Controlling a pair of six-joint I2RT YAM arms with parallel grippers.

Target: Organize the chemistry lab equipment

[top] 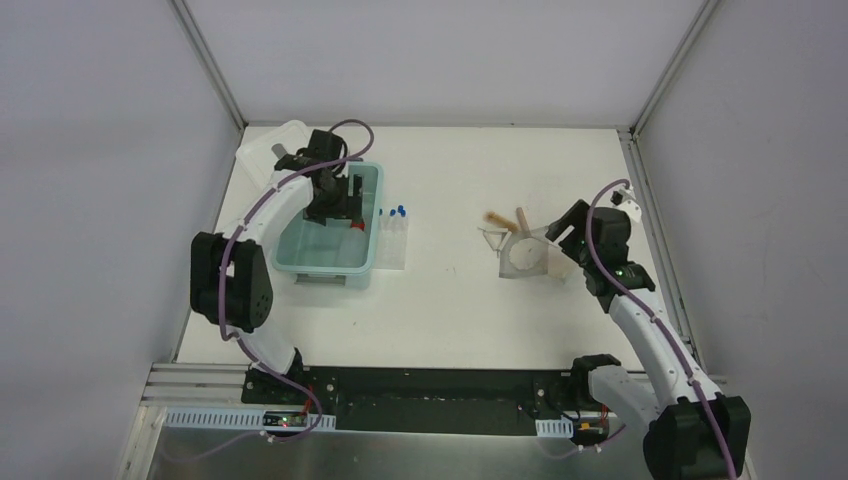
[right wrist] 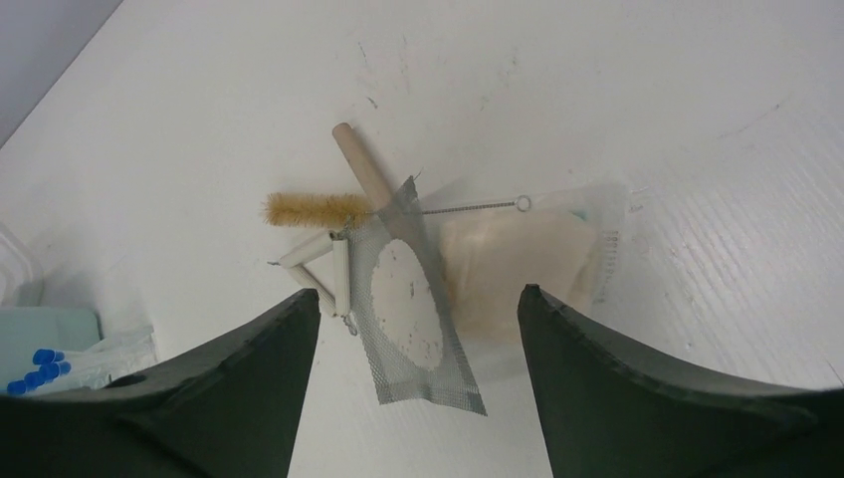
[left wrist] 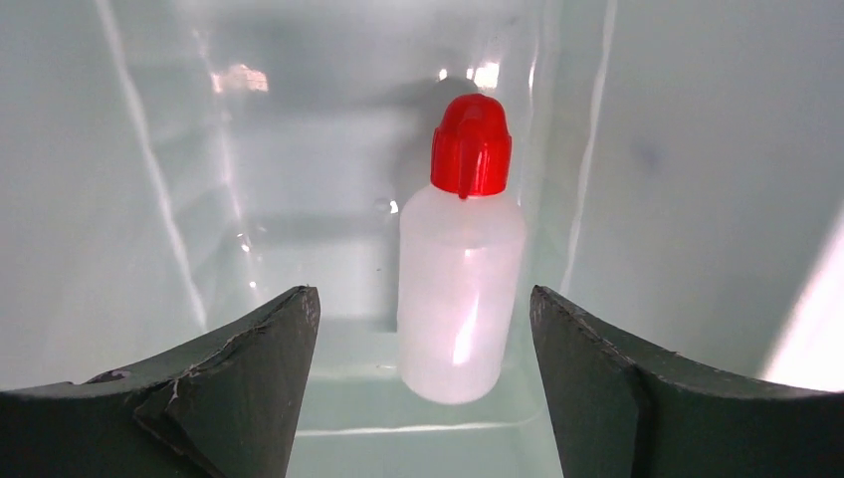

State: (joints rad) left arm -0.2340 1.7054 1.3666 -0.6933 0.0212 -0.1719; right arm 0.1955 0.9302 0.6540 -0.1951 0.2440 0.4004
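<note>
Left tool [left wrist: 423,296] – jaws spread wide, nothing gripped. You have it lowered into the pale teal bin [top: 300,262], and the white squeeze bottle [left wrist: 460,299] lies on the bin floor just ahead of the fingertips, in line with the gap between them but touching neither. Its red spout points away from the wrist camera. In the top view the bottle sits toward the bin's right wall.

Right tool [right wrist: 418,296] – also wide open and empty, hovering above the desk [right wrist: 697,119] over a small heap on your right side. In the heap:
- a wire mesh square [right wrist: 418,299], directly under the gap
- a brush [right wrist: 314,209] with tan bristles and a twisted wire stem
- a wooden rod [right wrist: 360,164], crossing the brush
- a white triangle of tubes [right wrist: 323,269], touching the mesh's edge
- a clear plastic container [right wrist: 527,259], partly under the mesh

The clear plastic bag lies just beside the bin's right wall, with the blue-capped tubes [top: 398,212] in it. The white lid [top: 265,145] lies at the bin's far left corner.
</note>
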